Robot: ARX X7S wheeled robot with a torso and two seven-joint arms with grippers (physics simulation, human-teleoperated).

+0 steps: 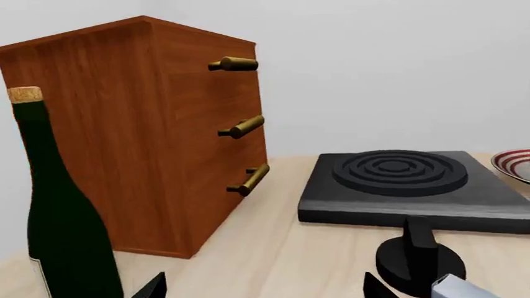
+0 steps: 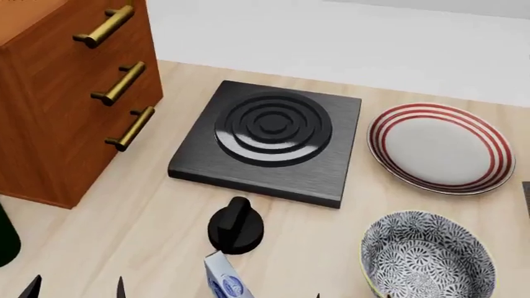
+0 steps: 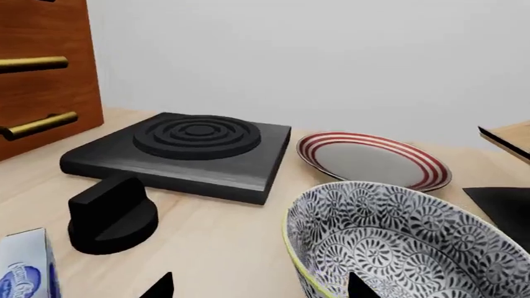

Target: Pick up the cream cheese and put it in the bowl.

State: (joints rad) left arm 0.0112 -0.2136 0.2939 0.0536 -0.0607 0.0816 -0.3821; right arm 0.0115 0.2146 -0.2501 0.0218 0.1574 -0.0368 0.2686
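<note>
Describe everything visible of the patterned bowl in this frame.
The bowl is deep and round, covered inside and out with a dense black-and-white floral pattern, with a pale yellowish rim. It looks ceramic. It stands upright and empty on the light wooden table, nearer the robot than the red-ringed plate, right of the black knob. Nothing touches it. Its near edge is cropped.

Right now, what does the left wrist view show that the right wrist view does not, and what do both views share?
Only the left wrist view shows the dark green wine bottle with its cork, and the whole wooden cabinet with three brass handles. Only the right wrist view shows the bowl. Both show the black stove plate, its round knob, the red-ringed plate, part of the cream cheese and the light wooden table.
</note>
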